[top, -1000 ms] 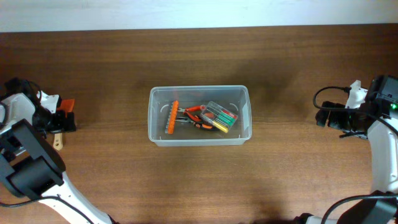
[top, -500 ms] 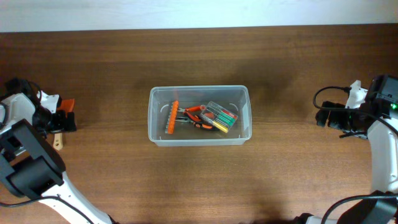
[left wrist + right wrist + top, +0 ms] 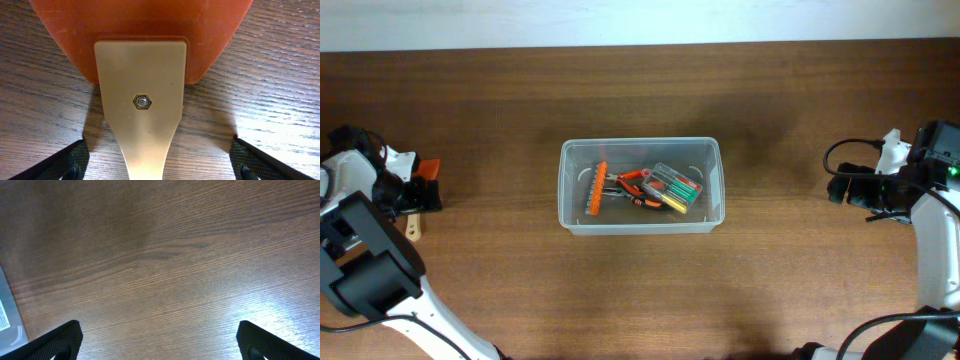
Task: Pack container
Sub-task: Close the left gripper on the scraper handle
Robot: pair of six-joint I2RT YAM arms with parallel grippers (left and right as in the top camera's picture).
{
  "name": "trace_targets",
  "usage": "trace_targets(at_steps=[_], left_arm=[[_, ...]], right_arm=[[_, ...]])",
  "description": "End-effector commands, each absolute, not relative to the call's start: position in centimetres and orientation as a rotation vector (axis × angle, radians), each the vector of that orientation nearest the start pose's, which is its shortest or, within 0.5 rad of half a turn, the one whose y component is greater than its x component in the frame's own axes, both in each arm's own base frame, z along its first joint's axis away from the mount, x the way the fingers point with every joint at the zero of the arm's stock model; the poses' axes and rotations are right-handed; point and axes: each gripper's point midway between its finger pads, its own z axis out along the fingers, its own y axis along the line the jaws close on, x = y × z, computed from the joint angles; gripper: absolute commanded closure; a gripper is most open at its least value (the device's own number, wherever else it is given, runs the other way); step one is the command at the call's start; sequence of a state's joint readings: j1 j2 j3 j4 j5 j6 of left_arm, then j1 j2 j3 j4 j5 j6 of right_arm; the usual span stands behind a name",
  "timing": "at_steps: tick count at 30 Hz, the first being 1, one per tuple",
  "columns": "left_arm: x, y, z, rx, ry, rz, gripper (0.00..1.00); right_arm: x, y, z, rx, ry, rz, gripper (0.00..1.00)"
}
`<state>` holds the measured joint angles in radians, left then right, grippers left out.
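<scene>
Clear, translucent rectangular plastic container (image 3: 640, 227), rounded corners, raised rim. Upright and open-topped at table centre, long side running left to right. Small hand tools (image 3: 645, 188) lie clustered on its floor: orange, green, yellow.

Table (image 3: 500, 120): dark brown wood with fine streaked grain, paler where light glares on it. Wall strip (image 3: 640, 20): white. Container (image 3: 563, 190): clear, faintly grey plastic. Inside it, a bit strip (image 3: 596, 190): orange; pliers (image 3: 635, 182): red-orange grips with black; a case (image 3: 676, 188): clear, showing green, yellow and red. Scraper (image 3: 142, 40): orange blade, cream-tan handle (image 3: 142, 135), silver hex nut (image 3: 143, 102). Fingers (image 3: 60, 162) of the left gripper (image 3: 157, 167): black, finely woven texture. Fingers (image 3: 57, 340) of the right gripper (image 3: 160, 342): the same black weave. Arms (image 3: 365, 260): black and white; a green light (image 3: 952, 171) on the right one.
</scene>
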<state>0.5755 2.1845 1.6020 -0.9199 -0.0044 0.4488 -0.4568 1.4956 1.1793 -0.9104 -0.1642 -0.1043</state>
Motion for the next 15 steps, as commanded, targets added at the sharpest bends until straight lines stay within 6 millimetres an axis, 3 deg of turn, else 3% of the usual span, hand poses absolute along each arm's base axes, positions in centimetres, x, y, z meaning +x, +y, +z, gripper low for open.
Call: trace_targets(at_steps=[1,8,13,15], left_arm=[[35.93,23.63,-0.32,-0.185,3.076,0.053,0.16],[35.94,23.63,-0.32,-0.185,3.076,0.053,0.36],[35.94,23.63,-0.32,-0.185,3.076,0.053,0.38],[35.94,23.62,-0.32,-0.185,3.076,0.053,0.45]], right_arm=[[31.26,-12.17,12.8,0.458,2.724,0.098,0.01],[31.26,-12.17,12.8,0.458,2.724,0.098,0.01],[31.26,-12.17,12.8,0.458,2.724,0.098,0.01],[31.26,-12.17,12.8,0.458,2.724,0.098,0.01]])
